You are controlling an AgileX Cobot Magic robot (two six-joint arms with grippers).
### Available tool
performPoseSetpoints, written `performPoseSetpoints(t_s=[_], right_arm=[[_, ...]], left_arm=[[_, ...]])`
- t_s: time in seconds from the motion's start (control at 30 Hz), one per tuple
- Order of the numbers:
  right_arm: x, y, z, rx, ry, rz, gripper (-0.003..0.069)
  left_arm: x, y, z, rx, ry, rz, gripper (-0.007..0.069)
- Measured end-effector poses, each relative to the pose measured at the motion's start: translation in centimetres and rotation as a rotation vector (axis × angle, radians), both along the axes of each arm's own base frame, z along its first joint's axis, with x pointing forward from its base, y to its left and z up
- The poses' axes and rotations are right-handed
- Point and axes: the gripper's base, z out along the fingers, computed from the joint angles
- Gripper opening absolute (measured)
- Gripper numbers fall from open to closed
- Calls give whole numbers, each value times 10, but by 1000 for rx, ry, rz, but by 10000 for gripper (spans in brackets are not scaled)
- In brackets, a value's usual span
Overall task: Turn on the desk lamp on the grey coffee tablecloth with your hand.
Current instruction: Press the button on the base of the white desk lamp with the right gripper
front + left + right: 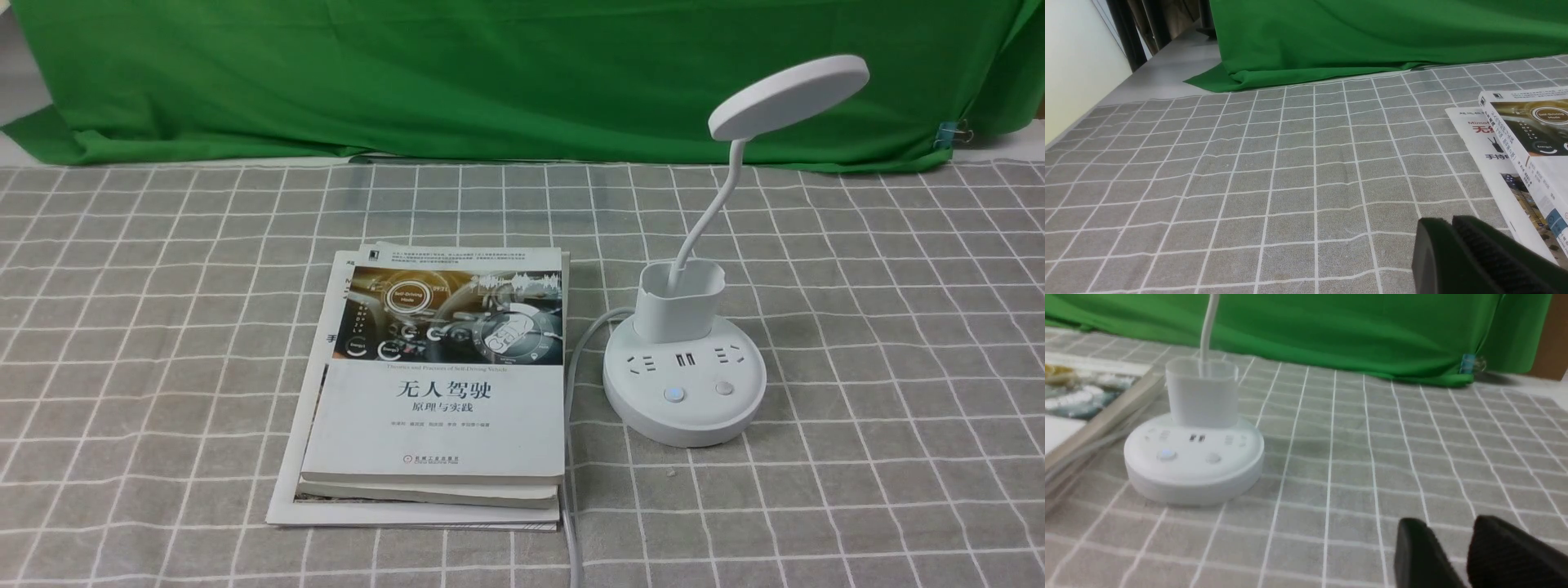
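The white plastic desk lamp stands right of centre in the front view on the grey grid-lined tablecloth, just right of a stack of books. Its thin neck rises upright from the cup-like holder, which holds nothing else. The right gripper, jaws apart and empty, faces the base's front buttons from well apart and is likely the nearer arm. The left gripper looks closed on nothing.

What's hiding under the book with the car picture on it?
Beneath the top book sits a second book, and under that a wider thin booklet, all on the grey checked tablecloth. Only their edges peek out; most of their covers are hidden.
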Motion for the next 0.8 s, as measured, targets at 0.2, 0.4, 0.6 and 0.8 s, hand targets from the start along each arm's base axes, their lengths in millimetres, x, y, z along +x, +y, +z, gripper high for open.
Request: performPoseSetpoints(t_s=[0.2,0.4,0.6,0.8], right_arm=[[1,-3,16,421,-139,-45,242],[0,-6,24,610,-212,-55,242],[2,-2,30,552,-113,-28,149],[29,14,83,283,174,76,36]], left_arm=[[0,0,0,-1,0,0,19],[0,0,0,-1,0,0,19],[0,0,0,-1,0,0,19],[0,0,0,-1,0,0,19]])
